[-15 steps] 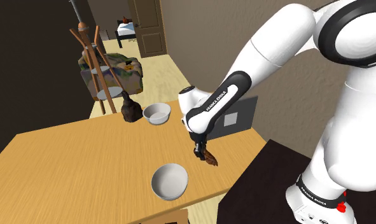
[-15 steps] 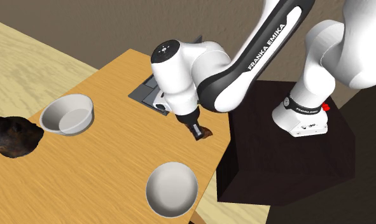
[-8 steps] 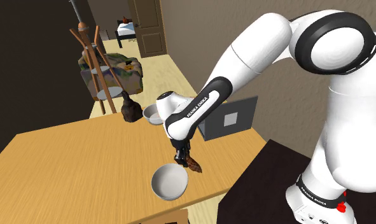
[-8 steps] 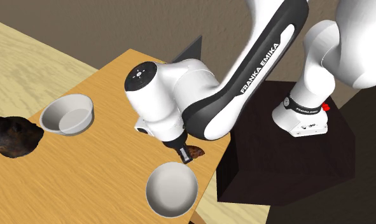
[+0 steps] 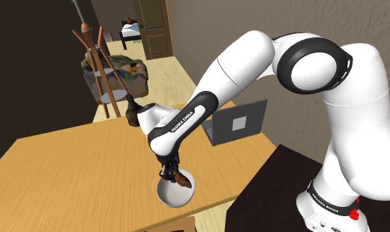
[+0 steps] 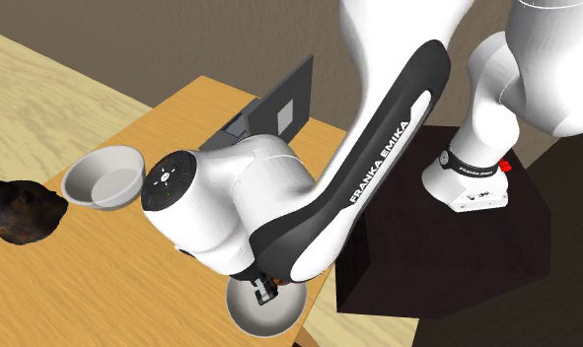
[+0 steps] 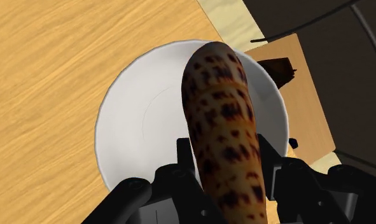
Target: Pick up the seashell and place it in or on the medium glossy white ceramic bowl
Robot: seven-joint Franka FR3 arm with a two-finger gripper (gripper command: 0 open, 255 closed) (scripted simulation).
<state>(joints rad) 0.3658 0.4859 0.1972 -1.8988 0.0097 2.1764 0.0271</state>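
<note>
A long tan seashell with dark brown spots (image 7: pixel 221 121) is clasped between my gripper's (image 7: pixel 226 153) two black fingers. It hangs just above the hollow of a glossy white bowl (image 7: pixel 139 127) and points across it. In the shoulder view the gripper (image 5: pixel 168 173) holds the shell (image 5: pixel 181 179) over the bowl (image 5: pixel 173 196), which stands near the wooden table's front edge. In the second exterior view the bulky wrist covers only the upper part of the bowl (image 6: pixel 264 313), and the shell (image 6: pixel 266 288) peeks out under it.
A second white bowl (image 6: pixel 104 177) sits farther back on the table (image 5: pixel 74 171), beside a dark brown lumpy object (image 6: pixel 18 212). A grey open laptop-like thing (image 5: pixel 236 122) stands at the table's far side. A wooden rack (image 5: pixel 97 66) rises behind.
The arm has swung from the table's edge by the laptop-like thing toward the near bowl, carrying the shell; it now hangs over the bowl.
</note>
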